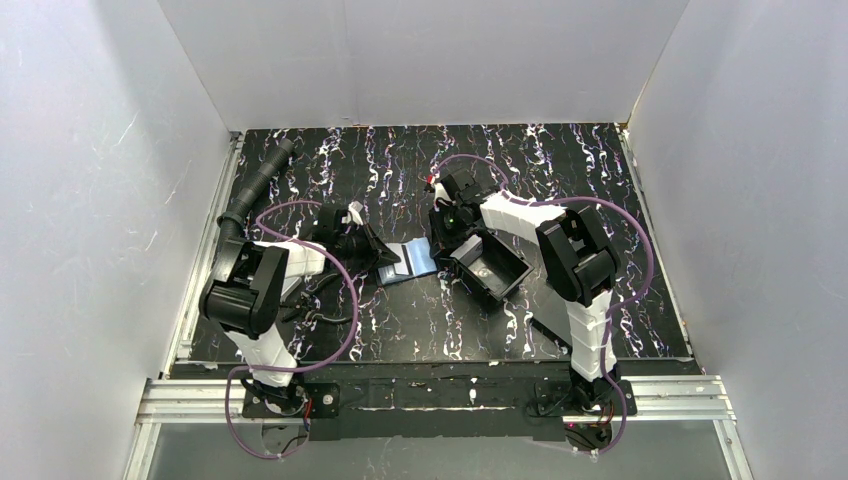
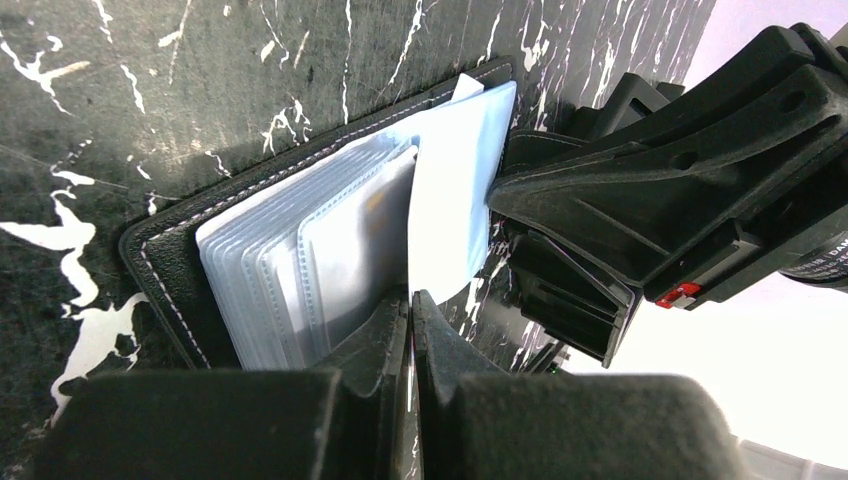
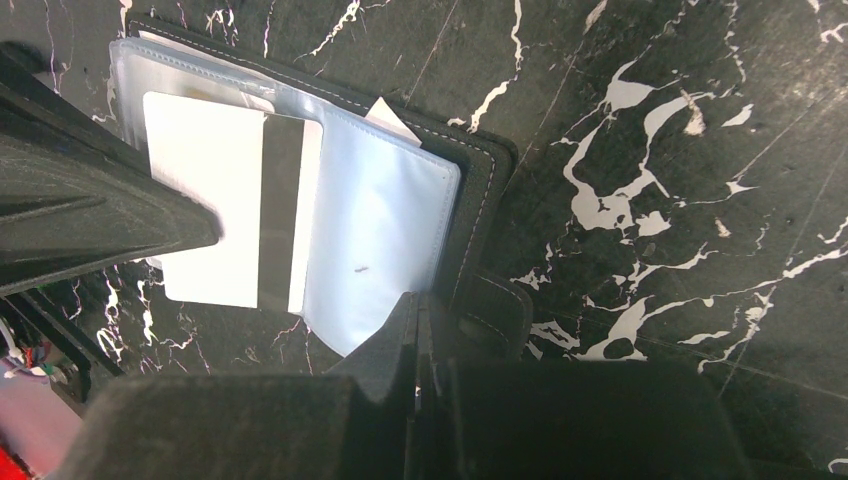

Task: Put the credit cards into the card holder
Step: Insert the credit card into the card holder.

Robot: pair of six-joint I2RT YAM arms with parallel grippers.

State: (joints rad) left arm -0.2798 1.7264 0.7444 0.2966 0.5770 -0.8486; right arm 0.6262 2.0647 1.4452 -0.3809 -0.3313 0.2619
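Left fingers (image 2: 375, 345), right fingers (image 3: 388, 345) pressed together — black card holder (image 2: 165, 265) open, pale-blue sleeves (image 2: 300, 250) fanned.

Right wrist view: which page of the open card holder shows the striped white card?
The left page, the stack of clear sleeves; the right page is bare pale blue.

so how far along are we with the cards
Done: the card holder lies open. In hand: a white striped card is held by the left gripper over the sleeves, whether inside one is unclear; left gripper and right gripper sit at the holder's edges, jaws shut. To do: seating that card; no other cards show.
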